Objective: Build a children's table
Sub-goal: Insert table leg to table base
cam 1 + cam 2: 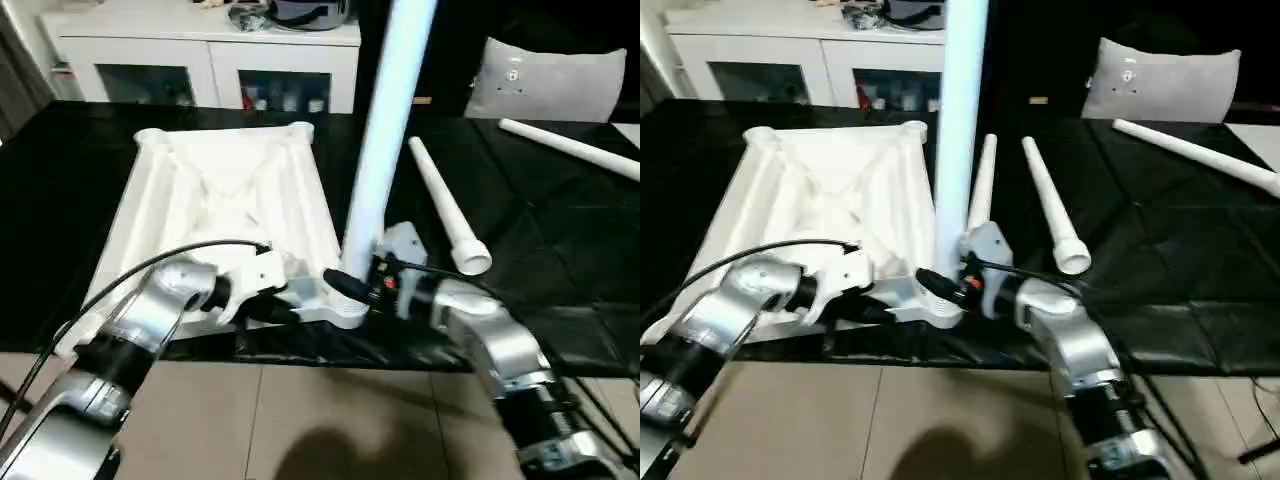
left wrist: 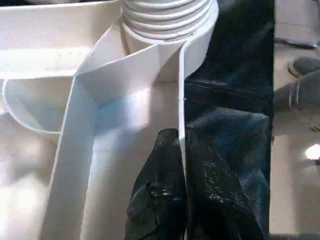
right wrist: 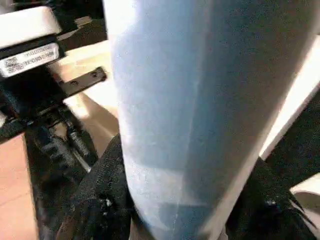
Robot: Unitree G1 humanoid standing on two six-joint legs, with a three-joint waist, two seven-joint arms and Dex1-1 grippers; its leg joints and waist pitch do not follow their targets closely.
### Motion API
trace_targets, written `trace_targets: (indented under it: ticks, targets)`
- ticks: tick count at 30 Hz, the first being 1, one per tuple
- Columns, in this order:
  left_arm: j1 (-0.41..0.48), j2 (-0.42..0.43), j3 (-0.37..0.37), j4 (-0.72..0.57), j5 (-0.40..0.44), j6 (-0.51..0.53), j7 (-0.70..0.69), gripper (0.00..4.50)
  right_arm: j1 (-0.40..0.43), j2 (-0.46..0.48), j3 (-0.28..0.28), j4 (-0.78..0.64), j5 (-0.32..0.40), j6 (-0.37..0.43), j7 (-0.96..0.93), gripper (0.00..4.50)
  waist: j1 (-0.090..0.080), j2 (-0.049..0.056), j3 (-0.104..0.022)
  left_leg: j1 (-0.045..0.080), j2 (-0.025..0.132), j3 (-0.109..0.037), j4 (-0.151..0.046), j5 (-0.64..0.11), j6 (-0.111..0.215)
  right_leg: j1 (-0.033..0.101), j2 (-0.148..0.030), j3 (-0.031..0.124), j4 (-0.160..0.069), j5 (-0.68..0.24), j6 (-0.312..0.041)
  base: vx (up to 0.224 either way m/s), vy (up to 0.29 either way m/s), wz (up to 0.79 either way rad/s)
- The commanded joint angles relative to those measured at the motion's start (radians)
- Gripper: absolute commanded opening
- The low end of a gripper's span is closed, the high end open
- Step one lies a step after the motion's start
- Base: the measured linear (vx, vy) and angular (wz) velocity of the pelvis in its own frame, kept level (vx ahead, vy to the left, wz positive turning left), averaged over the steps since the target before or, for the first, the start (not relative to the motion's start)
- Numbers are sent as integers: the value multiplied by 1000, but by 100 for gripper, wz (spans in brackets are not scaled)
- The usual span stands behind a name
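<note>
Both grippers grip: right gripper (image 1: 352, 287) clasps upright leg (image 1: 385, 140), left gripper (image 2: 181, 165) pinches tabletop rim (image 2: 181, 100).

Nothing can be read with any certainty. A white label (image 3: 31, 60) with small black print — several lines, none legible — sits on a black part at the upper left of the right wrist view. The grey cushion (image 1: 549, 80) carries a small pale mark (shape unclear) at upper right.

The table top (image 1: 225, 215) is viewed from above by 2 head cameras; its near corner socket (image 2: 167, 17) is seen, close up, by only the left wrist camera.
</note>
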Motion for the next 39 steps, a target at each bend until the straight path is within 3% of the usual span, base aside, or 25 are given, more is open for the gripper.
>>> trace_targets:
  ticks: [1, 3, 4, 5, 7, 9, 14, 18, 22, 23, 27, 33, 34, 39]
  targets:
    - [60, -12, 66, -193, -47, 112, 73, 0, 21, 20, -1, 150, -67, 50, -118, 189, 2, 16, -40, -15, 102, -45, -89, -192, 6, 50, -149, 84, -89, -418, -98, 0, 0, 0]
    - [102, -44, 84, -281, -52, 191, 131, 0, 7, 39, -11, 171, -70, 43, -148, 189, -9, 17, -35, -12, 94, -41, -86, -205, 16, 44, -141, 82, -98, -432, -101, 0, 0, 0]
    - [123, -63, 91, -328, -56, 231, 162, 0, -2, 49, -15, 183, -71, 41, -162, 189, -14, 18, -34, -16, 95, -42, -86, -203, 19, 49, -143, 82, -96, -432, -110, 0, 0, 0]
    - [141, -85, 96, -367, -55, 267, 194, 0, -10, 59, -20, 194, -69, 39, -173, 189, -17, 12, -36, -15, 95, -39, -83, -192, 22, 50, -145, 83, -97, -428, -117, 0, 0, 0]
    - [162, -127, 87, -426, -42, 321, 249, 0, -24, 75, -21, 215, -71, 36, -189, 189, -13, 14, -34, -11, 86, -35, -79, -182, 42, 42, -137, 81, -104, -448, -106, 0, 0, 0]
    - [173, -165, 68, -471, -25, 366, 290, 0, -31, 87, -17, 227, -72, 35, -190, 189, -12, 4, -34, -13, 90, -34, -82, -172, 51, 43, -134, 81, -102, -447, -103, 0, 0, 0]
    - [165, -172, 48, -483, -10, 382, 305, 0, -30, 94, -3, 228, -62, 54, -158, 189, 2, 5, -32, -12, 88, -36, -84, -174, 65, 41, -134, 79, -108, -476, -66, 0, 0, 0]
    - [167, -147, 27, -501, 7, 381, 291, 0, -30, 92, 11, 236, -66, 73, -133, 189, 0, 6, -33, -11, 92, -38, -88, -186, 58, 40, -134, 82, -104, -442, -73, 0, 0, 0]
    - [182, -135, 7, -547, 2, 401, 295, 0, -44, 112, -10, 275, -56, 87, -143, 189, -3, 5, -32, -13, 89, -37, -87, -188, 58, 41, -137, 82, -105, -451, -81, 0, 0, 0]
    - [184, -135, 5, -550, 0, 403, 295, 0, -47, 116, -17, 280, -53, 90, -145, 245, -5, 4, -32, -14, 88, -38, -87, -188, 58, 43, -138, 82, -106, -460, -80, 0, 0, 0]
    - [174, -129, 7, -530, 7, 387, 308, 0, -59, 118, -27, 295, -55, 74, -144, 269, -10, 3, -32, -9, 89, -38, -87, -204, 55, 36, -136, 81, -111, -483, -75, 0, 0, 0]
    - [161, -116, 5, -508, 4, 373, 303, 0, -54, 107, -33, 286, -48, 70, -112, 325, 0, 6, -38, -17, 94, -36, -86, -143, 61, 43, -138, 86, -92, -347, -115, 0, 0, 0]
    - [154, -111, 6, -494, 6, 364, 301, 0, -48, 101, -29, 276, -47, 68, -100, 345, 3, 11, -38, -18, 93, -35, -85, -134, 65, 44, -138, 87, -92, -334, -121, 0, 0, 0]
    - [128, -100, 16, -437, 4, 306, 288, 0, -20, 72, -30, 223, -45, 45, -76, 380, 15, 11, -38, -17, 93, -32, -83, -109, 73, 43, -136, 86, -90, -314, -114, 0, 0, 0]
